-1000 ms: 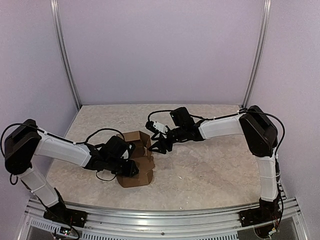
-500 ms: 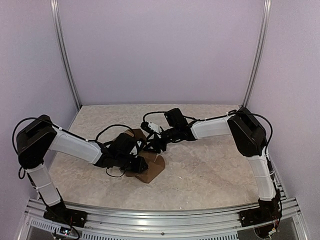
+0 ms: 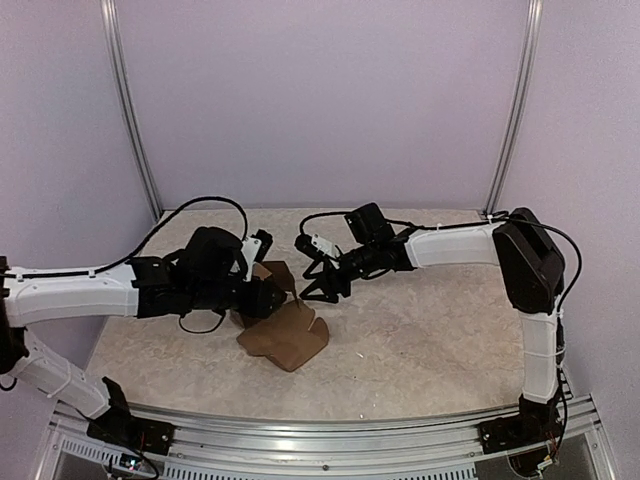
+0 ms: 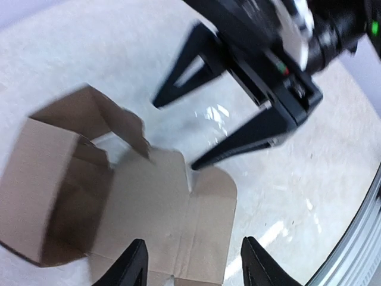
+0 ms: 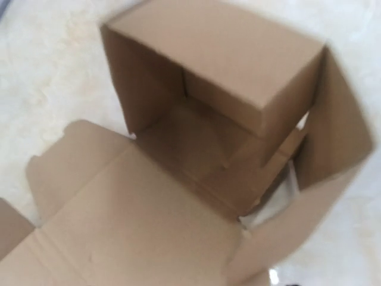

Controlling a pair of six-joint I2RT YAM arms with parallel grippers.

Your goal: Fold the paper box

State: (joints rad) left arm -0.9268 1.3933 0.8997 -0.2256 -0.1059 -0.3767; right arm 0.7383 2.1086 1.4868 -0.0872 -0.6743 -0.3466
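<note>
We have the paper box (image 3: 285,335) squared up on its side on the table (image 3: 420,340), its lid flap (image 5: 131,220) lying flat and not yet closed, while our left fingers (image 4: 136,268) and right fingers (image 4: 238,143) stand spread wide, holding nothing.

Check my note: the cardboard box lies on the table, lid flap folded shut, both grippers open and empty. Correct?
No: the lid flap of the paper box lies open, flat on the table, as the right wrist view shows. The left gripper and right gripper are indeed open and empty.
</note>
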